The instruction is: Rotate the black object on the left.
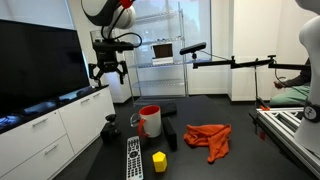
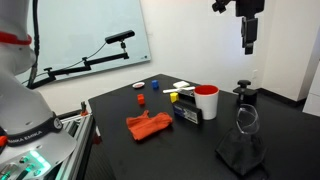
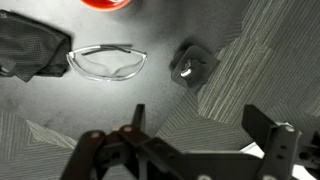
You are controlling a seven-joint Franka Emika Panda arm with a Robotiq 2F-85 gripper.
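Note:
The black object [image 1: 110, 130] is small, squat and lumpy. It sits on the dark table to the left of the red-and-white mug [image 1: 150, 120]. It also shows in an exterior view [image 2: 244, 93] behind the mug [image 2: 206, 102], and in the wrist view [image 3: 192, 65]. My gripper [image 1: 108, 70] hangs high above it, open and empty. It is at the top edge in an exterior view [image 2: 250, 35]. In the wrist view its two fingers [image 3: 200, 125] are spread apart, with the black object beyond them.
Clear glasses [image 3: 108, 62] and a crumpled black cloth [image 3: 30, 50] lie beside the black object. A remote [image 1: 133, 155], a yellow block [image 1: 159, 160], a small upright black block [image 1: 172, 137] and an orange cloth [image 1: 208, 140] lie on the table. A white cabinet [image 1: 40, 135] stands alongside.

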